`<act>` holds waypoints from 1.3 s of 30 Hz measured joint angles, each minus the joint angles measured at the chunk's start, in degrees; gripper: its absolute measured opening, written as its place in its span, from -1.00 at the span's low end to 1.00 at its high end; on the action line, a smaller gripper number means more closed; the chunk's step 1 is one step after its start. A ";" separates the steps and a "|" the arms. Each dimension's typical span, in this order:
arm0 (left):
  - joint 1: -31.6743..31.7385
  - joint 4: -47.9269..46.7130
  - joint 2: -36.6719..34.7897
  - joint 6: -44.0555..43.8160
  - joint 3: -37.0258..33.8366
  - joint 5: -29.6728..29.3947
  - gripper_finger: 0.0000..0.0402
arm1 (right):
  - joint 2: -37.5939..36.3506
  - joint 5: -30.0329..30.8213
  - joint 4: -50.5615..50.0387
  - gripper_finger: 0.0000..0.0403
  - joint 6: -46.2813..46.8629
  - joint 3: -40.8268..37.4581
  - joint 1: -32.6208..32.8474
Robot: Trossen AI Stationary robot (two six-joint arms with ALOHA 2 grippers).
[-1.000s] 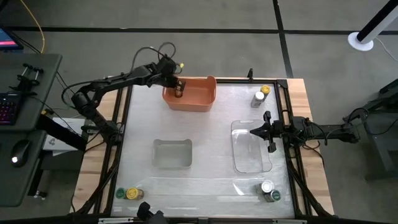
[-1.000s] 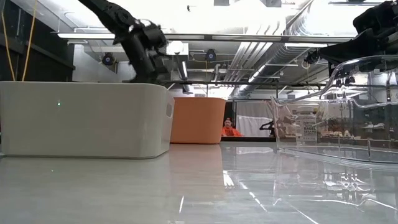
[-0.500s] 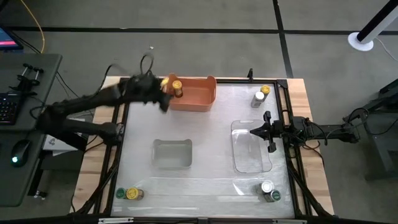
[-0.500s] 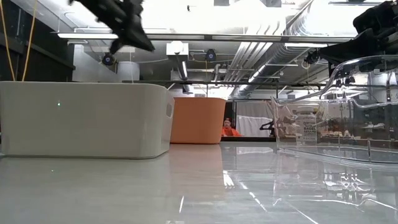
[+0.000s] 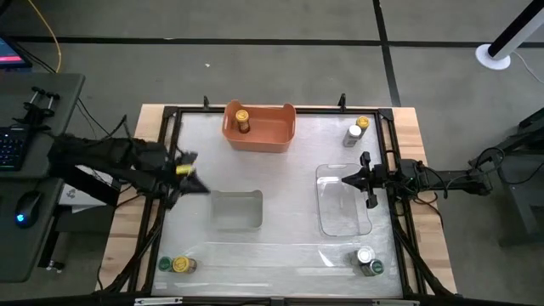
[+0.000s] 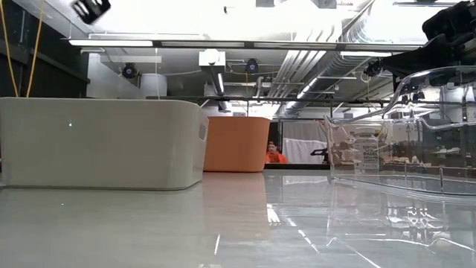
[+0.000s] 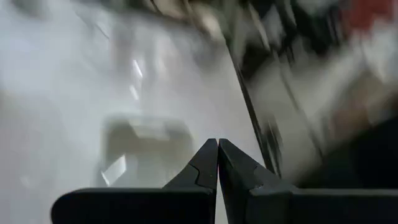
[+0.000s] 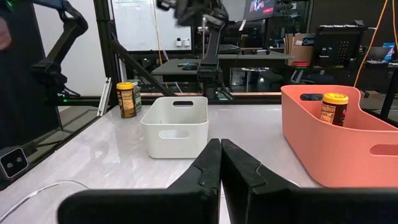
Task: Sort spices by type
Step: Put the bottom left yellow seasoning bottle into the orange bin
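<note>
A yellow-lidded spice jar (image 5: 242, 120) stands upright on the floor of the orange tub (image 5: 272, 136) at the far edge; it also shows in the right wrist view (image 8: 334, 107). Two jars, silver-white (image 5: 353, 133) and yellow (image 5: 364, 123), stand at the far right. A green (image 5: 165, 264) and a yellow one (image 5: 180, 265) stand at the near left, a silver-white (image 5: 365, 255) and a green one (image 5: 374, 268) at the near right. My left gripper (image 5: 194, 180) is shut and empty, raised over the table's left side beside the white tub (image 5: 235, 209). My right gripper (image 5: 344, 178) is shut and empty over the clear tub (image 5: 342, 204).
The white tub sits in the table's middle, the clear tub to its right. A black frame rail (image 5: 166, 195) runs around the table's edges. A desk with a keyboard and a mouse (image 5: 25, 204) stands beyond the left edge. A person in orange (image 6: 275, 155) sits far behind the table.
My left gripper has drawn away from the yellow-lidded jar in the orange tub, risen, and swung toward the table's left and near edges. The jar stays standing upright in the tub. My right arm has kept still.
</note>
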 joint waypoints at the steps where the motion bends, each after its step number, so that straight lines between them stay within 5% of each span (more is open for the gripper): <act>1: -1.63 -4.28 1.27 1.56 1.89 1.45 -1.00 | 0.00 0.00 -0.01 -1.00 -0.01 -0.01 -0.02; 5: -8.53 -17.83 7.71 4.93 8.61 3.95 -1.00 | 0.00 0.00 0.00 -1.00 0.00 -0.01 -0.02; 10: -17.29 -20.95 14.34 0.46 13.80 6.87 -0.86 | 0.00 0.00 -0.02 -1.00 -0.02 -0.01 -0.02; 23: -41.66 -13.39 34.16 -31.89 20.57 7.02 0.24 | 0.00 0.00 0.00 -1.00 -0.01 0.01 -0.02; 29: -44.47 -21.80 43.76 -32.09 23.09 5.84 0.52 | 0.00 0.00 -0.01 -1.00 -0.01 -0.01 -0.02; 39: -43.59 -23.14 46.78 -35.27 23.11 -4.28 0.55 | 0.00 0.00 -0.02 -1.00 -0.01 0.01 0.00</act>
